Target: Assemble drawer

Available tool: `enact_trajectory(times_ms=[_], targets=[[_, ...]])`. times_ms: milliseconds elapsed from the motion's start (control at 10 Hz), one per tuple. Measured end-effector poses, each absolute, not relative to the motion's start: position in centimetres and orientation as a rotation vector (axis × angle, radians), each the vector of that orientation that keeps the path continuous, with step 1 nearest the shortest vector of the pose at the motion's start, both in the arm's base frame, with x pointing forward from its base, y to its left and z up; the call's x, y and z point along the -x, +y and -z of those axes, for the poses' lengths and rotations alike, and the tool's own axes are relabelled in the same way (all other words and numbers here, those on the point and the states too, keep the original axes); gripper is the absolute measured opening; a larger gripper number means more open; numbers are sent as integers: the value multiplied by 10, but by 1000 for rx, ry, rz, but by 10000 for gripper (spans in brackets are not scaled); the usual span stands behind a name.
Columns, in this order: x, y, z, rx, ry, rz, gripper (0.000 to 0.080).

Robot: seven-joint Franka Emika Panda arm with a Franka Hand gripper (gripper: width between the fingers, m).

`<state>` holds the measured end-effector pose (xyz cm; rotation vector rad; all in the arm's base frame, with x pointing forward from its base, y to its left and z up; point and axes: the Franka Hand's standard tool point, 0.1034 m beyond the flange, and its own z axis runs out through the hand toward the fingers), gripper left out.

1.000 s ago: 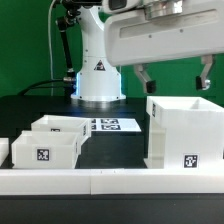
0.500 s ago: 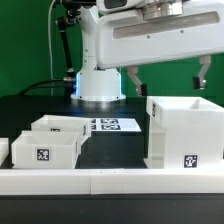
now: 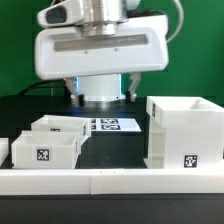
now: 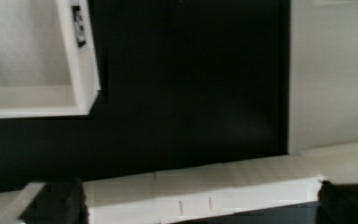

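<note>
Black table, tall casing (trays beside)

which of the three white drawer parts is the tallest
The casing at the exterior view's right: a tall box, while the front tray and the back tray at the left are low and shallow.

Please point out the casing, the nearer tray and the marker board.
casing (image 3: 195,135), exterior view, front wall above its tag
nearer tray (image 3: 43,155), exterior view, tag on its front wall
marker board (image 3: 112,125), exterior view, middle of its printed face
</note>
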<state>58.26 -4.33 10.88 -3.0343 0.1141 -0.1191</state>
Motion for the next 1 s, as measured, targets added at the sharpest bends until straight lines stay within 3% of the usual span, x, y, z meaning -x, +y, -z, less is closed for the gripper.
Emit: enact_trajectory(times_ms=[500, 1000], targets=[[-581, -46, -103, 3036, 115, 104, 649], [-548, -63, -58, 3121, 103, 144, 649]])
